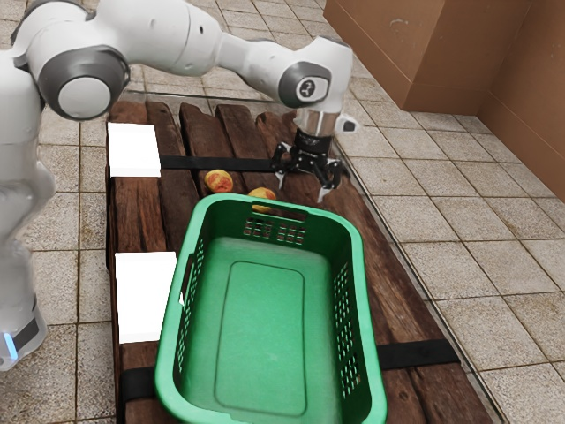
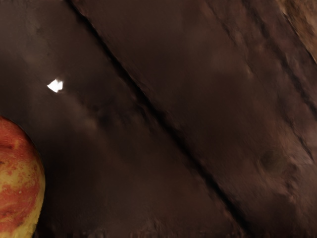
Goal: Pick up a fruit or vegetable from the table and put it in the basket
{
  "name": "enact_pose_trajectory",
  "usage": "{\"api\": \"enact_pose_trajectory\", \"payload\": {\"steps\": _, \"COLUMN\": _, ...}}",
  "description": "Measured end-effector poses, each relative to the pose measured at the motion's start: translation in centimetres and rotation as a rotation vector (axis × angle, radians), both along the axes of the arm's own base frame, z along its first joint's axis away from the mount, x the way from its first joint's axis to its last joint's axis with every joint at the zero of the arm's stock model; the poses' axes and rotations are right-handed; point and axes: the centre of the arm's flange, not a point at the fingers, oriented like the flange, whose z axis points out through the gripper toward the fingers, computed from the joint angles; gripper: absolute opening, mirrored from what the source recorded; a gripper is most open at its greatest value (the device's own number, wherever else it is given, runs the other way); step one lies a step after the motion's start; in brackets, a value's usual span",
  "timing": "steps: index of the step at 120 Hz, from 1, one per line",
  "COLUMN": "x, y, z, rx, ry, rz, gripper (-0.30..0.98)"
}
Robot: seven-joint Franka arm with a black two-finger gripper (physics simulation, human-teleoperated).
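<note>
My gripper (image 1: 302, 187) hangs low over the planks, just beyond the basket's far end, with its fingers spread and nothing visible between them. Two red-and-yellow fruits lie on the table: one fruit (image 1: 218, 182) toward the exterior view's left, the other fruit (image 1: 261, 196) nearer my gripper, its lower part hidden behind the basket rim. The green basket (image 1: 358, 265) contains no fruit. In the wrist view, part of a red-and-yellow fruit (image 2: 19, 183) appears beside the bare wood; which of the two it is, I cannot tell.
Two white rectangles, a farther one (image 1: 134, 150) and a nearer one (image 1: 146, 296), lie along the exterior view's left side of the wooden table (image 1: 402, 309). Black straps cross the planks. A brown wall (image 1: 441, 53) stands beyond the tiled floor.
</note>
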Motion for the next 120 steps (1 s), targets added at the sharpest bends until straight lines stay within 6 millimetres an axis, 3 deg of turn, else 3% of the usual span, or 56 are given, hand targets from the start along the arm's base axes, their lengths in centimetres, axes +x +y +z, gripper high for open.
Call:
{"api": "enact_pose_trajectory", "payload": {"steps": 17, "x": -1.2, "y": 2.6, "z": -1.2, "rx": 0.066, "ry": 0.070, "rz": 0.055, "gripper": 0.69}}
{"api": "enact_pose_trajectory", "payload": {"steps": 47, "x": -2.2, "y": 3.7, "z": -3.5, "rx": 0.094, "ry": 0.153, "rz": 0.106, "gripper": 0.69}}
{"api": "enact_pose_trajectory", "payload": {"steps": 101, "x": -1.1, "y": 2.4, "z": -7.1, "rx": 0.118, "ry": 0.206, "rz": 0.152, "gripper": 0.68}}
{"api": "enact_pose_trajectory", "payload": {"steps": 110, "x": -1.1, "y": 2.4, "z": -7.1, "rx": 0.112, "ry": 0.201, "rz": 0.160, "gripper": 0.64}}
{"api": "enact_pose_trajectory", "payload": {"steps": 120, "x": -1.1, "y": 2.6, "z": -7.1, "rx": 0.110, "ry": 0.198, "rz": 0.170, "gripper": 0.50}}
